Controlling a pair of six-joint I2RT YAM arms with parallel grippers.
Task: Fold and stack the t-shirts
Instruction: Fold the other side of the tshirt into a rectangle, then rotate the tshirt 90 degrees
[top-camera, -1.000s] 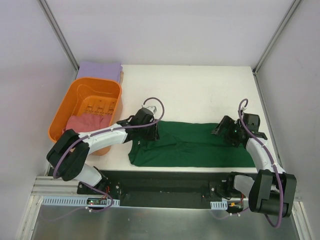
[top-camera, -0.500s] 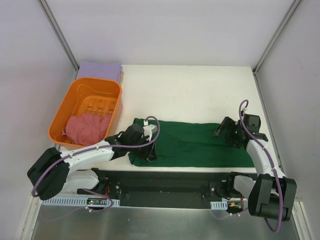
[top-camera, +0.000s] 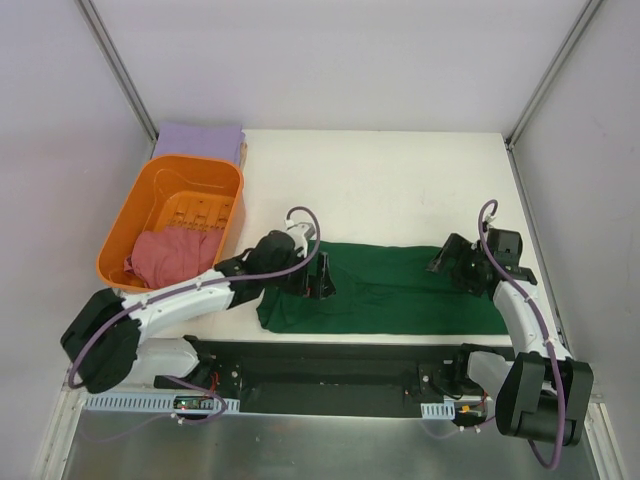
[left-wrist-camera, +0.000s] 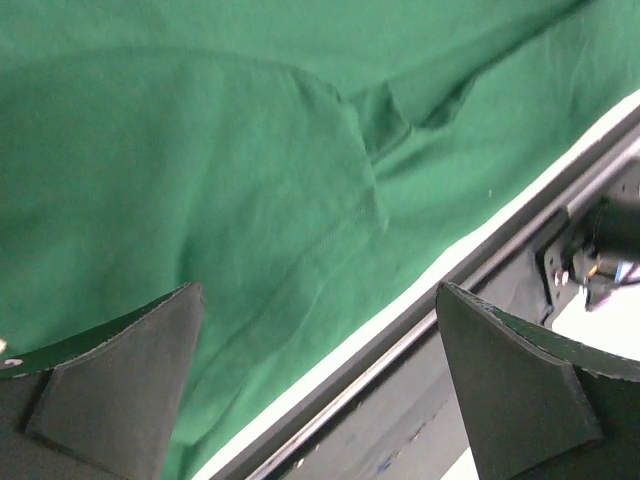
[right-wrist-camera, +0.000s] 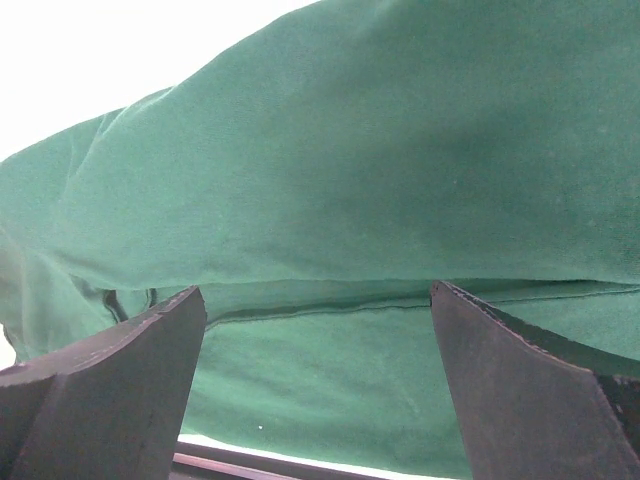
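Note:
The dark green t-shirt (top-camera: 400, 292) lies as a long folded band along the table's near edge. My left gripper (top-camera: 318, 280) hovers open over its left part, with nothing between the jaws. In the left wrist view the open left gripper (left-wrist-camera: 320, 390) looks down on the green cloth (left-wrist-camera: 200, 150) and the table's edge. My right gripper (top-camera: 450, 265) stands open over the band's right part. The right wrist view shows the right gripper (right-wrist-camera: 315, 390) open above a folded hem of the shirt (right-wrist-camera: 350, 150). The pinkish-red t-shirt (top-camera: 165, 258) lies crumpled in the basket. The lavender t-shirt (top-camera: 200, 140) lies folded behind it.
The orange plastic basket (top-camera: 200, 172) stands at the table's left side, beside my left arm. Bare white table (top-camera: 400, 190) stretches behind the green shirt. A black rail (left-wrist-camera: 470, 300) runs just past the near table edge. Grey walls close in the left, back and right.
My left gripper brought the shirt's left part toward the near edge, then opened and let it go, shifting slightly right. The right gripper has stayed open in place.

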